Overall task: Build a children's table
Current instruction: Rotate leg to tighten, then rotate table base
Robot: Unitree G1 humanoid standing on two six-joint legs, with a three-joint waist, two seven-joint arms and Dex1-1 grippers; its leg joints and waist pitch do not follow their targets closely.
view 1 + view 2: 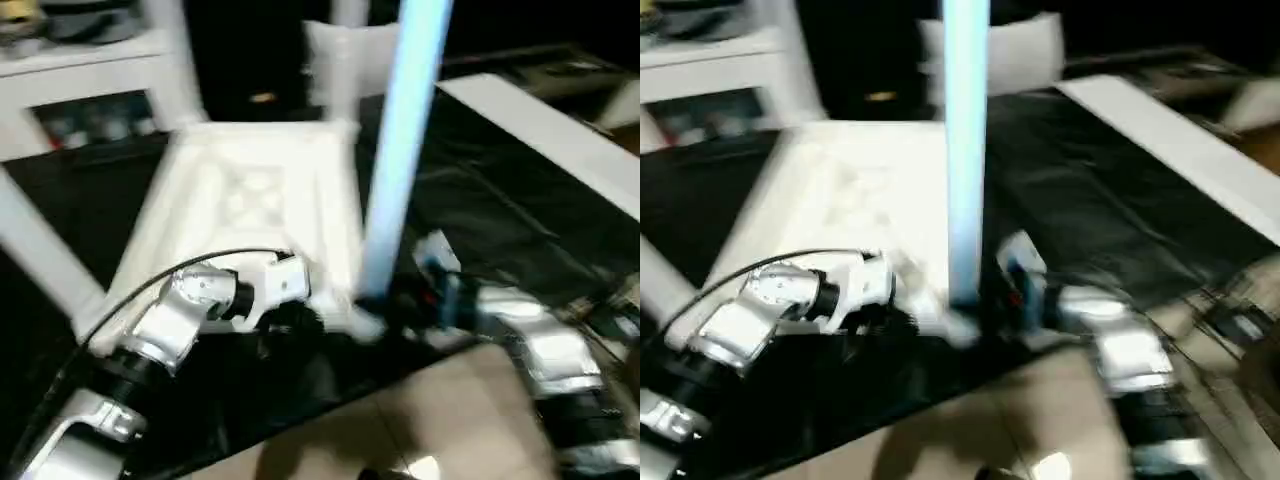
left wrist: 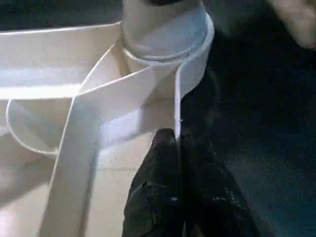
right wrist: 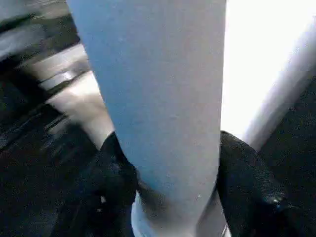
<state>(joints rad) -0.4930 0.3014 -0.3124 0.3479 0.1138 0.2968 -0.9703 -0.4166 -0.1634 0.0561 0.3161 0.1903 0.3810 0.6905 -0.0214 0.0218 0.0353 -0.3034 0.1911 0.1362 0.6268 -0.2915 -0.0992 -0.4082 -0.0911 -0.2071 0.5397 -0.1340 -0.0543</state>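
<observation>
Upside-down children's table lies on the black-covered counter. Right hand clamps an upright leg, apparently at the near corner socket; left hand is pinched closed against the rim.

I can read no lettering, label, brand, number or sign on anything before me; every surface here is plain or blurred.

Head downward; wrists close-up
</observation>
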